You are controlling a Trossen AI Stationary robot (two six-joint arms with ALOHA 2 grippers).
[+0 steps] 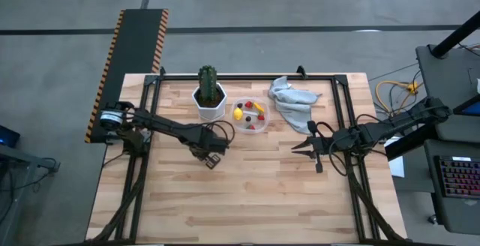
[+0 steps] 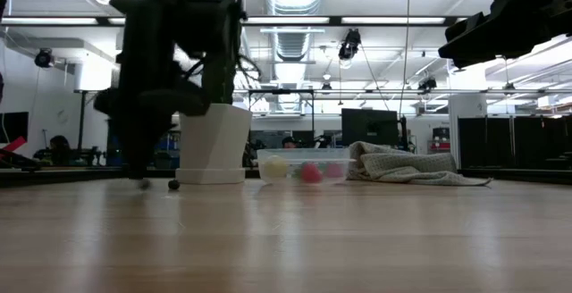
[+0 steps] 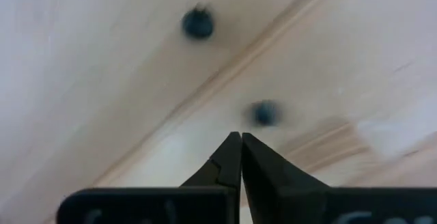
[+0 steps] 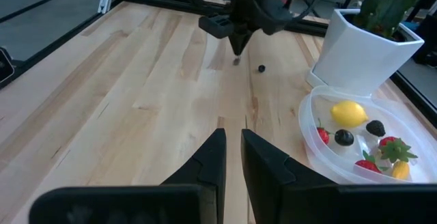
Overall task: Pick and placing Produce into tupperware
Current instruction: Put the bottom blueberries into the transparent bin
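The clear tupperware (image 1: 250, 116) (image 4: 355, 138) sits right of the white cactus pot (image 1: 210, 102). It holds a yellow lemon (image 4: 348, 113), two dark berries (image 4: 344, 137), red berry pieces (image 4: 369, 164) and a yellow-orange piece (image 4: 401, 171). Two more dark berries lie on the bare wood: one (image 3: 198, 24) (image 4: 261, 67) apart, the other (image 3: 264, 113) (image 4: 237, 61) just past my left gripper's tips. My left gripper (image 3: 240, 136) (image 1: 212, 158) points down there, shut. My right gripper (image 4: 232, 134) (image 1: 298, 148) hovers right of the table's middle, open by a narrow gap, holding nothing. My left gripper comes from above, pointing down, with shut fingertips (image 3: 232, 142) right beside the nearer dark berry (image 3: 264, 113), which lies on the table. I cannot tell whether they touch it.
A crumpled grey cloth (image 1: 292, 100) lies right of the tupperware near the far edge. The green cactus (image 1: 208, 81) stands in its pot. A black frame rail (image 1: 247, 76) runs along the table's far side. Bare wood (image 1: 247, 193) fills the near half.
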